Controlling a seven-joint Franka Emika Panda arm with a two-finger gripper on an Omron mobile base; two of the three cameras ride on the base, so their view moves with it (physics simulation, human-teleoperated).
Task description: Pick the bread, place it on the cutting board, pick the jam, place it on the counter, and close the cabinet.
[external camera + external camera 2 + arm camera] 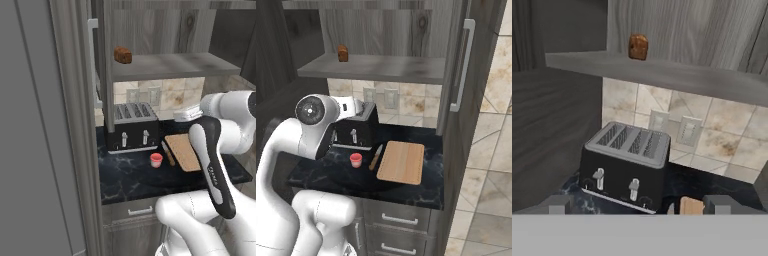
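**Bread on the cabinet shelf, claw empty and well below it**

Bread [638, 46] is what I go for first, and my claw [637, 205] has its fingers spread wide apart with nothing between them. In the hand view the tips frame the black toaster [626, 167], so I am aimed low, at counter height, while the loaf sits up on the grey shelf [170, 65] of the open cabinet [376, 30], near its left end and close to the back wall.

The risks as I judge them: lifting the arm towards that shelf, I could clip the shelf's front edge or the toaster top. The loaf is small and stands close to the back wall, so a shallow approach may push it back rather than grip it.

It looks like a dark brown, crusty chunk, upright, roughly as big as the jam [156, 160], which stands on the black marbled counter [130, 175] in front of the toaster. A knife [375, 157] lies between jar and cutting board [401, 162], which is bare and ready.
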